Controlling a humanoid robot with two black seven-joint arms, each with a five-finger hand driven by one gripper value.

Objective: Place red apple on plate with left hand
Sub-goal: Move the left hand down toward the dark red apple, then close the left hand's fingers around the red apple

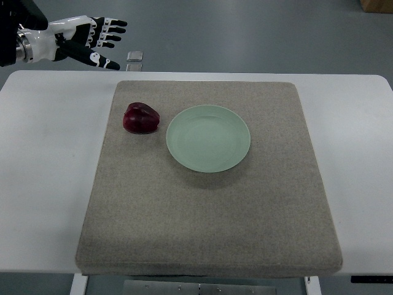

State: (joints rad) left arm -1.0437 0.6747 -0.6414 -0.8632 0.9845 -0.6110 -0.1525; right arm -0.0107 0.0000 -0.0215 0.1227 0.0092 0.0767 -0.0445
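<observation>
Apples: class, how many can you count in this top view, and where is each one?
1. The apple lies on the mat, just left of the plate, not on it. Nothing in view could hide another.

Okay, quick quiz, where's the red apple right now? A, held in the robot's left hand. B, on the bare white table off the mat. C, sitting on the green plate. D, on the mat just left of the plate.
D: the red apple lies on the grey mat just left of the empty green plate, while the left hand is open, above the table's far left corner.
</observation>
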